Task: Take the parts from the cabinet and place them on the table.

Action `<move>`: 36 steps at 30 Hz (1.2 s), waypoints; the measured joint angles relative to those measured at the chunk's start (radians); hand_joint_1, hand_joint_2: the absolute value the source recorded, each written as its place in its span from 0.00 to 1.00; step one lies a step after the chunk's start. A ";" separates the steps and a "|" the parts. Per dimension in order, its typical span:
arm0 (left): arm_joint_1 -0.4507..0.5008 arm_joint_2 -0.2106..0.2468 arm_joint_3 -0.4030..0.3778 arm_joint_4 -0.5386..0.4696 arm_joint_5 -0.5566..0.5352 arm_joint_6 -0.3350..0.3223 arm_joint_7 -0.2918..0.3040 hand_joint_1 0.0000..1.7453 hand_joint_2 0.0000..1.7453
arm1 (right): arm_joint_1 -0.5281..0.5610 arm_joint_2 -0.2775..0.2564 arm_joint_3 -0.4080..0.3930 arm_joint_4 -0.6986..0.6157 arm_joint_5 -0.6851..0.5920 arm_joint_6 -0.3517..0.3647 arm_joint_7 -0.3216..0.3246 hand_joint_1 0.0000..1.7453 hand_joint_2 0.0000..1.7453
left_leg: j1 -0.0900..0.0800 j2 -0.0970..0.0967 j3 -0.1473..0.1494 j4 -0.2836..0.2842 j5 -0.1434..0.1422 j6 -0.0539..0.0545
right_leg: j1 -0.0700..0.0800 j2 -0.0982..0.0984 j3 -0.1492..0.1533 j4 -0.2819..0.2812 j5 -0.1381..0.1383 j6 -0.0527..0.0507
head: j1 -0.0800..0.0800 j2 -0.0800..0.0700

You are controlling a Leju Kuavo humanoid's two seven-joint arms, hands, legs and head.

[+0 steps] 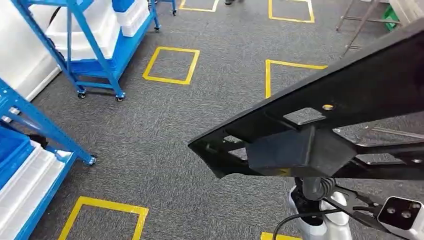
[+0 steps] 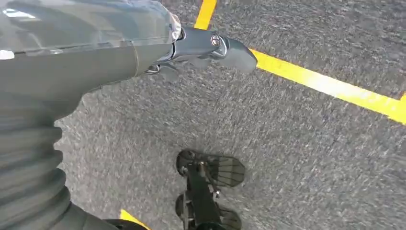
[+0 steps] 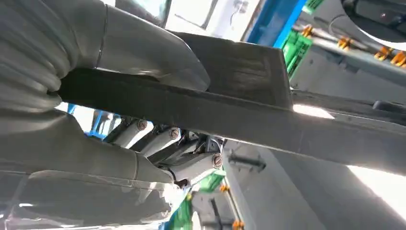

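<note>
Grey speckled carpet [image 1: 150, 125] covers the floor, marked with yellow tape squares [image 1: 171, 65] toward the upper middle, the top edge and the lower left of the head view. A blue wheeled shelving cart [image 1: 95, 55] stands at the upper left, carrying white trays [image 1: 87, 30] (stacked on its lower levels). Another blue rack [image 1: 35, 150] enters from the left edge, with white bins [image 1: 22, 182] beside it. A white wall [image 1: 20, 55] runs along the far left. Metal frame legs [image 1: 357, 22] show at the upper right.

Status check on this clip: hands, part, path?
Right hand grips long black part, carried over grey carpet. Left hand holds nothing, hanging above floor. Blue wheeled racks off to the left.
</note>
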 joint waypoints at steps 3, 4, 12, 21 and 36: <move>0.001 0.023 0.000 0.000 0.006 0.010 0.014 0.00 1.00 | -0.005 0.005 -0.007 -0.008 0.004 -0.008 0.000 1.00 1.00 | 0.009 -0.098 -0.063 0.157 -0.094 -0.006 | -0.001 0.024 0.004 -0.005 0.003 -0.014 | 0.000 0.000; 0.003 0.031 0.000 0.000 0.011 0.012 0.016 0.00 1.00 | -0.004 0.007 -0.009 -0.008 0.008 -0.012 -0.001 1.00 1.00 | 0.008 -0.110 -0.106 0.247 -0.133 -0.009 | 0.000 0.038 0.003 -0.005 0.003 -0.016 | 0.000 0.000; 0.006 0.052 0.019 0.001 0.031 0.021 0.015 0.00 1.00 | 0.002 0.009 -0.010 -0.015 0.032 -0.036 0.000 1.00 1.00 | 0.013 -0.200 -0.022 0.014 0.014 0.003 | 0.003 0.143 -0.001 0.011 -0.002 0.003 | 0.000 0.000; 0.006 0.052 0.029 0.001 0.040 0.026 0.017 0.00 1.00 | 0.011 0.009 -0.010 -0.016 0.035 -0.058 0.000 1.00 1.00 | 0.005 -0.092 -0.019 0.000 0.019 0.043 | -0.006 0.034 -0.162 0.320 -0.137 0.039 | 0.000 0.000; 0.004 0.042 0.030 0.000 0.023 0.014 0.017 0.00 1.00 | 0.008 0.007 0.005 -0.020 0.052 -0.083 0.000 1.00 1.00 | 0.007 -0.116 -0.147 0.327 -0.154 -0.011 | 0.004 0.055 -0.008 0.004 0.003 -0.015 | 0.000 0.000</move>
